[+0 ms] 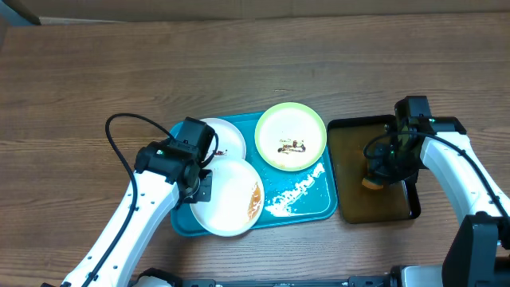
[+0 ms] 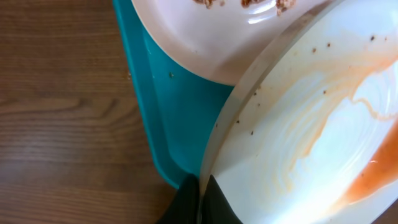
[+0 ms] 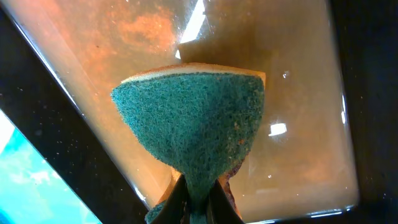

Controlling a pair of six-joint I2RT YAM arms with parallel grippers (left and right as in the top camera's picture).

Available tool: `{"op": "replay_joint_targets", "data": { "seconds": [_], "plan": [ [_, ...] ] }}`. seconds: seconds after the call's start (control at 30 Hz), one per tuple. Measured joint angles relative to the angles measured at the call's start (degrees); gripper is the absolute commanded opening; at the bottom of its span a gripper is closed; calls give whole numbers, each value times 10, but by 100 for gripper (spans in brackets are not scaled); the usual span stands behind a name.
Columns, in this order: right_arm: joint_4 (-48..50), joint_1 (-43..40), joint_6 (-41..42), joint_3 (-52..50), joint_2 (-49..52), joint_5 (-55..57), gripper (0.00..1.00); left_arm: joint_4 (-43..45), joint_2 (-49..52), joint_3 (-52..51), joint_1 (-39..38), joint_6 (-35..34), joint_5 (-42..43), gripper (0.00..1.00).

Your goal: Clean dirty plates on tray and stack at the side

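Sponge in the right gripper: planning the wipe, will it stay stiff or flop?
Probably soft: the sponge bends where the right gripper pinches it. Likely waterlogged and drippy, being over brown water in the black tray.

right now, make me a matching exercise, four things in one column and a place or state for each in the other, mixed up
Things:
1. green-rimmed plate
2. sponge
3. orange-smeared white plate
4. black tray

Places or states:
A. rim pinched by the left gripper
B. holds brownish water
C. at the turquoise tray's far right corner, untouched
D. pinched in the right gripper

Pairs: 1-C, 2-D, 3-A, 4-B
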Motion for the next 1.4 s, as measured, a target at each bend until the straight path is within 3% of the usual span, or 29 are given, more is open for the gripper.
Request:
{"op": "replay_joint_targets", "data": {
  "seconds": [0.43,0.83,1.17,1.4],
  "plan": [
    [43,0,0,-4,0,-4,4,79,0,1,-163,-31,-196,4],
    [271,0,9,-145,1,-83,4,101,0,2,-241,-40,-339,4],
    [284,-9,147,-160,1,-107,4,114,0,2,-277,-40,-432,4],
    [245,-10,106,-145,1,-147,4,115,0,2,-295,-40,-471,4]
  ]
}}
